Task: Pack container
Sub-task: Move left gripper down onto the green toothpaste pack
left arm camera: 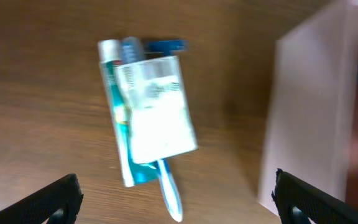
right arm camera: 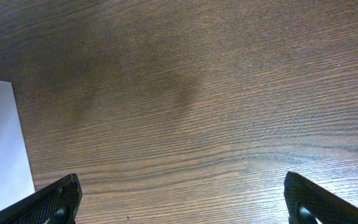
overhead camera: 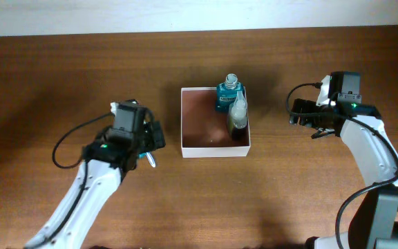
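Note:
The container [overhead camera: 186, 121] is a square white-walled box with a reddish-brown floor at the table's middle. In its right part are a teal bottle [overhead camera: 229, 95] and a clear bottle with dark contents [overhead camera: 238, 115]. A clear packet with a toothbrush and a teal tube [left arm camera: 148, 118] lies on the wood left of the container's wall [left arm camera: 309, 124]. My left gripper [left arm camera: 176, 202] is open and empty above the packet. In the overhead view the left gripper [overhead camera: 153, 136] hides most of the packet; only a tip [overhead camera: 149, 160] shows. My right gripper [overhead camera: 297, 115] is open and empty over bare wood, right of the container.
The right wrist view shows wood grain between the right gripper's fingers [right arm camera: 182, 202] and the container's white wall [right arm camera: 2, 143] at its left edge. Black cables run along both arms. A pale wall borders the table's far edge.

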